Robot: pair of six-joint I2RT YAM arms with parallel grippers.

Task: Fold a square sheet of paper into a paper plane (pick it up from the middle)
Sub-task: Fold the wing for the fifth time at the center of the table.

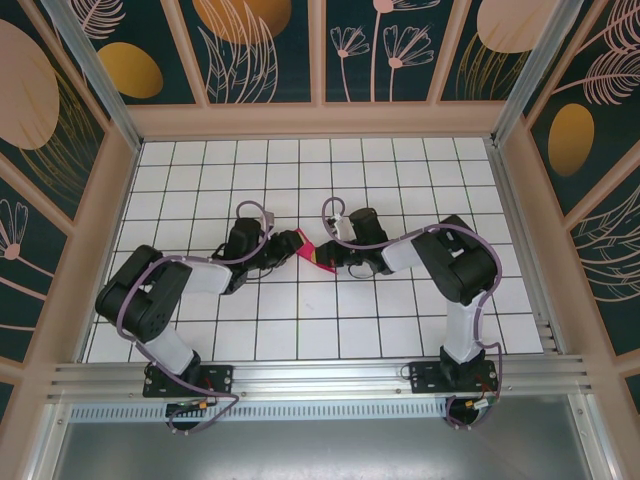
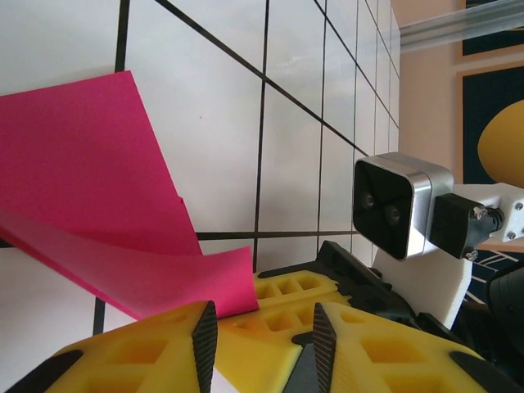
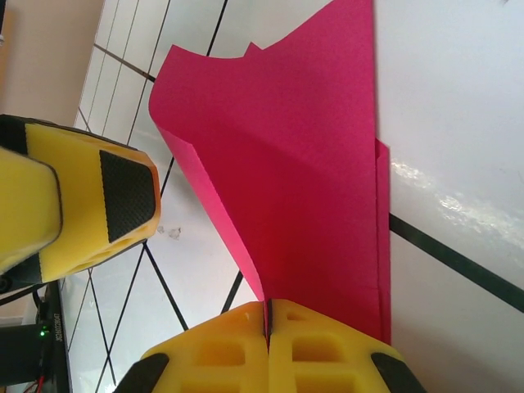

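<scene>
Near the middle of the tiled table [image 1: 400, 330] the two arms meet over the pink paper [image 3: 303, 180], which is partly folded and lifted off the tiles. The right gripper [image 3: 268, 315] is clamped on its creased edge. The left gripper [image 2: 262, 327] is just beside the paper, jaws apart.

Magenta paper [image 3: 311, 188] — white black-gridded table [image 1: 300, 330]

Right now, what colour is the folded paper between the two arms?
The paper is plain bright magenta-pink, clearest in the right wrist view.
</scene>
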